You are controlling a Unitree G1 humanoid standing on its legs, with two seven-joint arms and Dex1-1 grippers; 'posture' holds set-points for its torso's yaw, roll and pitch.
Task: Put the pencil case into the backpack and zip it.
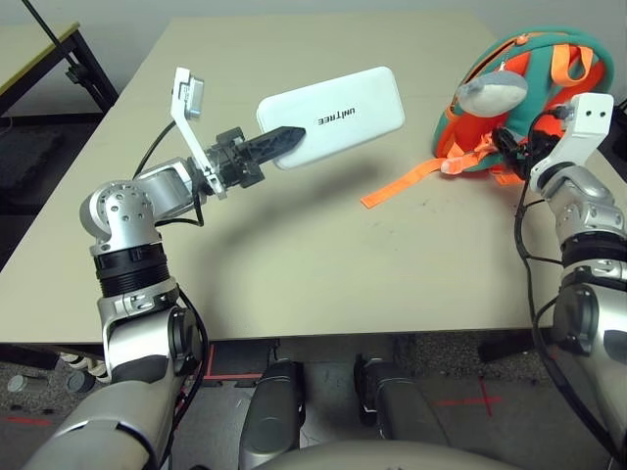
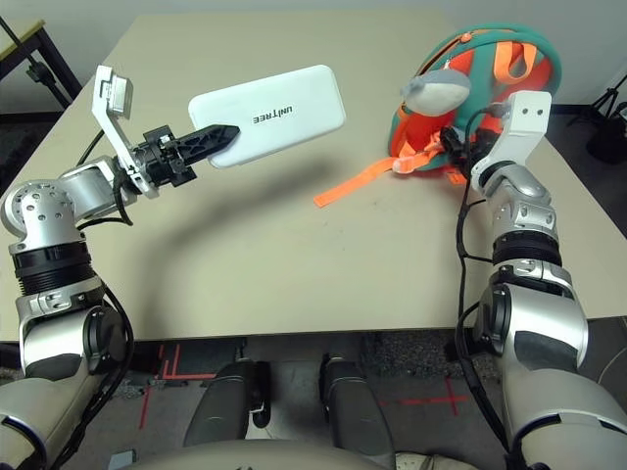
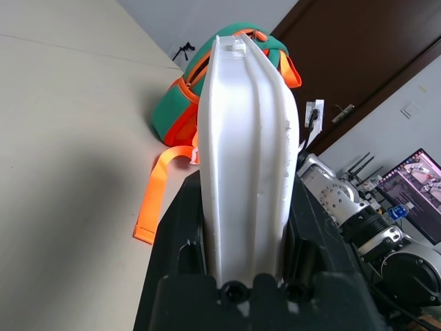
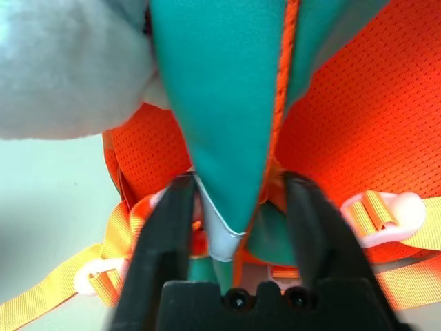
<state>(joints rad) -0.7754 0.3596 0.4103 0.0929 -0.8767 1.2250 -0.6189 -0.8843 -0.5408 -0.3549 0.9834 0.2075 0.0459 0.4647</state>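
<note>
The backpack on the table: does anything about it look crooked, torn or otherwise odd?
I see no tear or spill. The one untidy thing is an orange strap, which trails loose across the table from the backpack instead of lying against it. That looks a bit messy, though probably harmless.

In the upper middle of the frame, "UNITREE" is showing in dark letters on the white pencil case (image 1: 362, 110).

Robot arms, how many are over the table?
2. The left arm is on the table's left side, the pencil case clamped in its fingers. The right arm is on the right, its end at the backpack.
</note>
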